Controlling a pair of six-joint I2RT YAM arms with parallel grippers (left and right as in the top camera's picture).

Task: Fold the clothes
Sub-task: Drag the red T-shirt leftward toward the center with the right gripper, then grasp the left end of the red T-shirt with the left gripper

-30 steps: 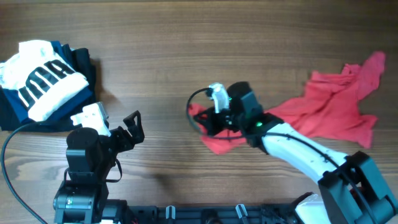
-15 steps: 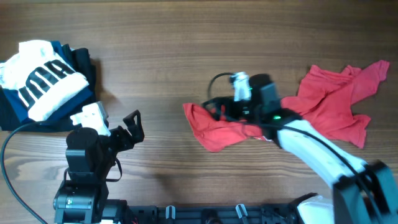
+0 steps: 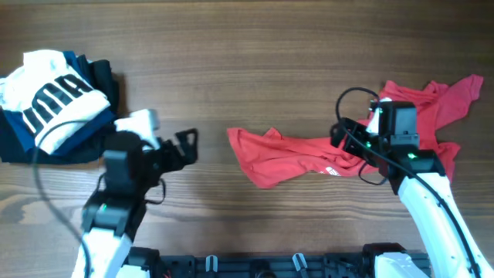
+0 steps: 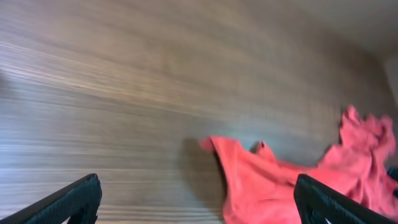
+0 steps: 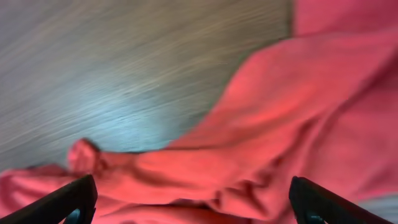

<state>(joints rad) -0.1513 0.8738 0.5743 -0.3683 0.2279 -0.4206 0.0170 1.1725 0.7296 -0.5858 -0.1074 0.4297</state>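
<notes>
On the wooden table (image 3: 231, 62), a crumpled red cotton T-shirt (image 3: 301, 154) lies — right gripper (image 3: 345, 139) above it, left gripper (image 3: 187, 144) near it, both with fingers wide apart, gripping nothing.

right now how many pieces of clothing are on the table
3 at least: red T-shirt spread centre-right, white garment top left on a navy one; more may hide underneath.

Both wrist pictures are blurry, and each shows only the fingertips (image 4: 78, 198) at the bottom corners. From above, the right gripper (image 3: 345, 143) and its arm cover part of the red T-shirt (image 3: 285, 154). The white letters (image 3: 330, 171) on it are too small to read. The navy clothes (image 3: 15, 147) run off the left edge.
</notes>
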